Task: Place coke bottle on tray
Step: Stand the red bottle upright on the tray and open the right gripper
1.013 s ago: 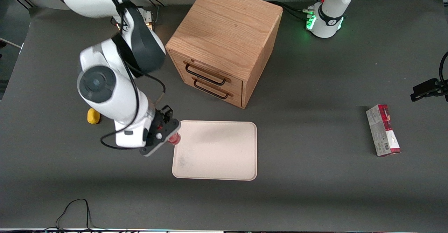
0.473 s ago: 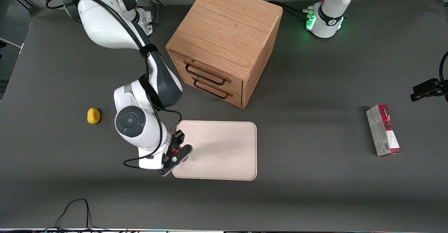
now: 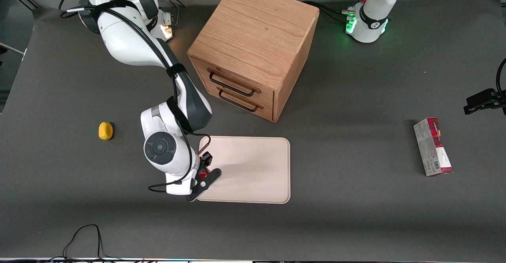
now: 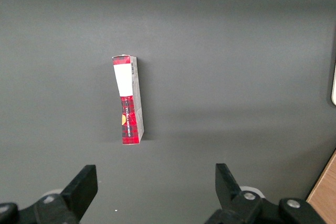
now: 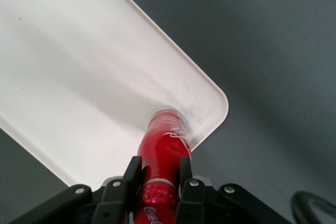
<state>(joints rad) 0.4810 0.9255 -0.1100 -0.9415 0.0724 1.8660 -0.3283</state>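
The coke bottle (image 5: 164,145) is red and held upright between my gripper's fingers (image 5: 133,174), which grip it just below the cap. Its base rests on or just above the cream-white tray (image 5: 79,77), close to one rounded corner. In the front view my gripper (image 3: 203,176) is over the tray's (image 3: 253,168) corner nearest the working arm's end and the front camera. Only a small red bit of the bottle (image 3: 202,175) shows there under the wrist.
A wooden two-drawer cabinet (image 3: 253,49) stands farther from the front camera than the tray. A yellow object (image 3: 105,131) lies toward the working arm's end. A red-and-grey carton (image 3: 432,146), also in the left wrist view (image 4: 129,99), lies toward the parked arm's end.
My gripper has carried the bottle from beside the tray's edge onto the tray's corner, moving nearer to the front camera and lower.
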